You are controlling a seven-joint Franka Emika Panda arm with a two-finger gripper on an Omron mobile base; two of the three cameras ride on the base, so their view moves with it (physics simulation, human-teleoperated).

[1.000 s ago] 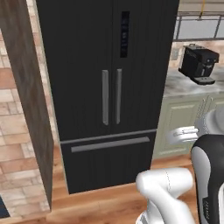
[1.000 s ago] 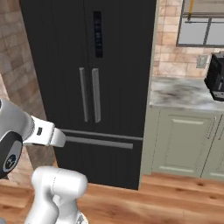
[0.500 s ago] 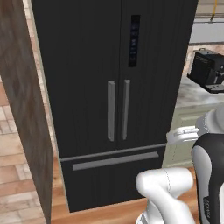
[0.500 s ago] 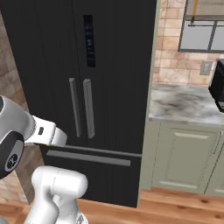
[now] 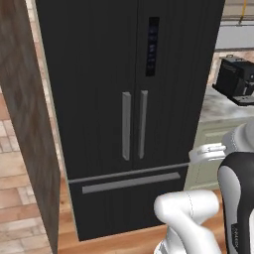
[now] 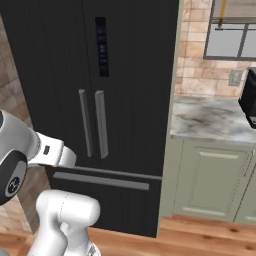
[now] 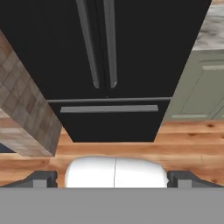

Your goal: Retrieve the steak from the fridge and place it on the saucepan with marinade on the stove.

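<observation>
The fridge [image 5: 129,114] is the biggest thing here, a tall black unit with both upper doors shut and the freezer drawer below them shut too. Two grey bar handles [image 5: 134,125] stand upright side by side where the doors meet, and a long grey handle [image 5: 130,182] runs flat across the drawer front. A narrow dark control panel [image 5: 152,45] sits high on the right-hand door. With the doors closed, the steak cannot be seen, so where it lies cannot be told.

A brown side panel [image 5: 27,124] flanks the fridge on its left, with brick wall [image 6: 197,47] showing behind. To the fridge's right, a pale green cabinet [image 6: 212,175] carries a grey marbled counter [image 6: 212,117], whose left edge meets the fridge side. A black coffee machine [image 5: 237,79] stands on that counter, back from its front edge. Wooden floor [image 7: 188,142] runs along the foot of the fridge and cabinet.

In the hand view the gripper [image 7: 113,177] has its jaws spread as wide as they go, the two dark fingertips [image 7: 41,178] far apart, with nothing between them. It hangs well short of the fridge.
</observation>
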